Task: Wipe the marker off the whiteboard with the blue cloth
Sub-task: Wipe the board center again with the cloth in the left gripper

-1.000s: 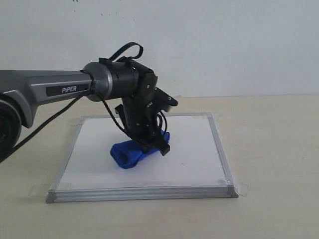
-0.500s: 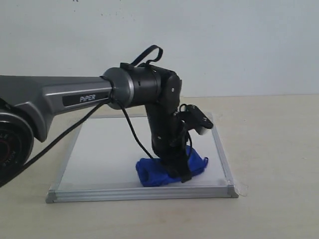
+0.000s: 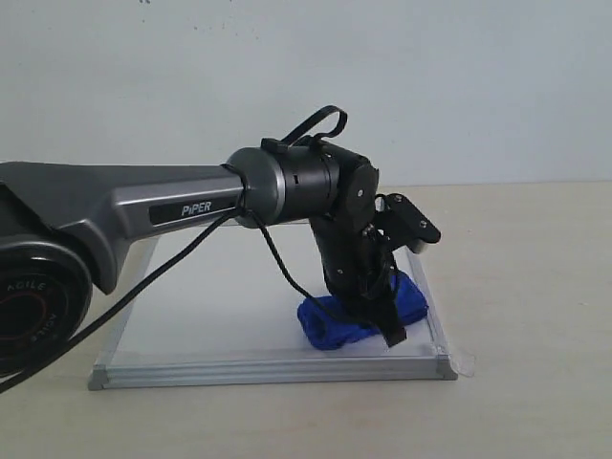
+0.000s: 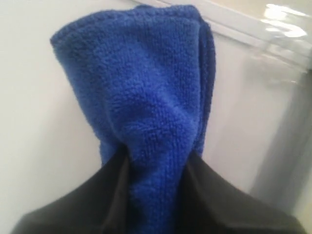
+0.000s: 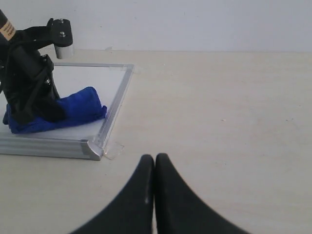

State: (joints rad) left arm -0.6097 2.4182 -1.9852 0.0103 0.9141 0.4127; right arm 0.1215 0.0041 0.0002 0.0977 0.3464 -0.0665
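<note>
The whiteboard (image 3: 210, 296) lies flat on the table, silver-framed with taped corners. My left gripper (image 3: 375, 316) is shut on the blue cloth (image 3: 333, 323) and presses it onto the board near its front right corner. In the left wrist view the blue cloth (image 4: 146, 102) bulges out between the black fingers (image 4: 92, 200), close to the board's frame (image 4: 243, 27). No red marker line shows on the visible board surface. My right gripper (image 5: 155, 161) is shut on nothing, high over the bare table to the right of the whiteboard (image 5: 92, 73); the blue cloth (image 5: 73, 109) shows there too.
The left arm (image 3: 143, 206) stretches across the board from the left. Clear tape (image 5: 113, 150) sticks out at the board's front right corner. A pale wall stands behind the beige table (image 3: 526, 287).
My left gripper has dragged the blue cloth from the board's middle to its front right corner. The right gripper has not moved.
</note>
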